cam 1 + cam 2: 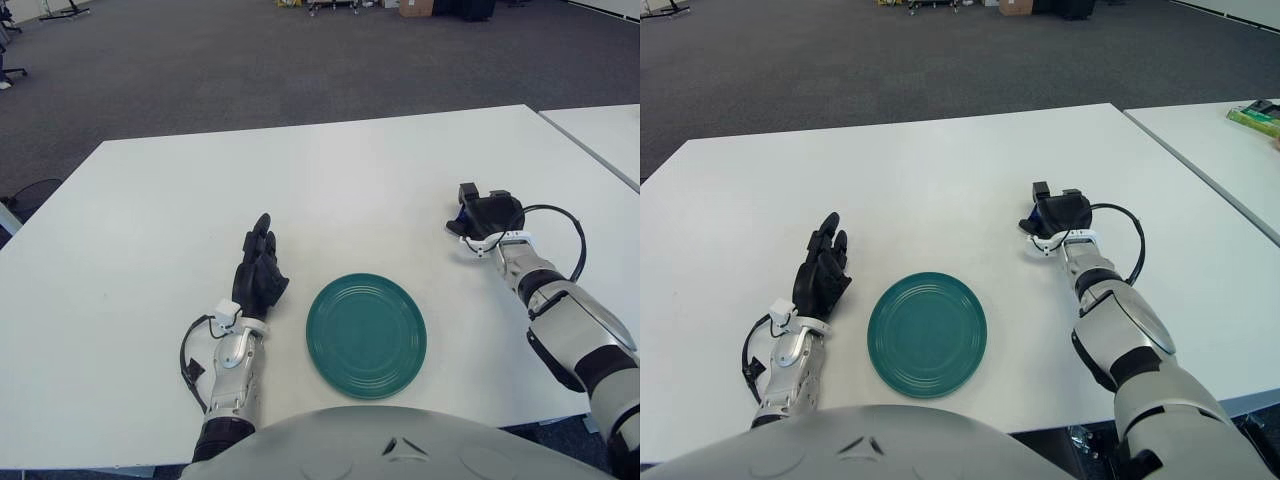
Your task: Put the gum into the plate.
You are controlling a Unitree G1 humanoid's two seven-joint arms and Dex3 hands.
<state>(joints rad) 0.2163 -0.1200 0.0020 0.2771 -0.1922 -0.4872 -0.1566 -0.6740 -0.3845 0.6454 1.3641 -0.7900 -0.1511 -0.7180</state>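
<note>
Right eye view: gum [1036, 212] is being covered at the plate's [927, 333] two o'clock by the right hand [1058, 214], fingers curled on it for lifting. Left hand [823, 272], fingers loosely extended, is lying at nine o'clock.

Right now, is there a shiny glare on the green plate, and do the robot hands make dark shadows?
Left eye view: the plate looks evenly lit, only a faint sheen on its ridges, no bright glare. The left hand throws just a soft, pale shadow on the white table. Right eye view: the right hand likewise casts a weak shadow; the light seems spread out from overhead.
</note>
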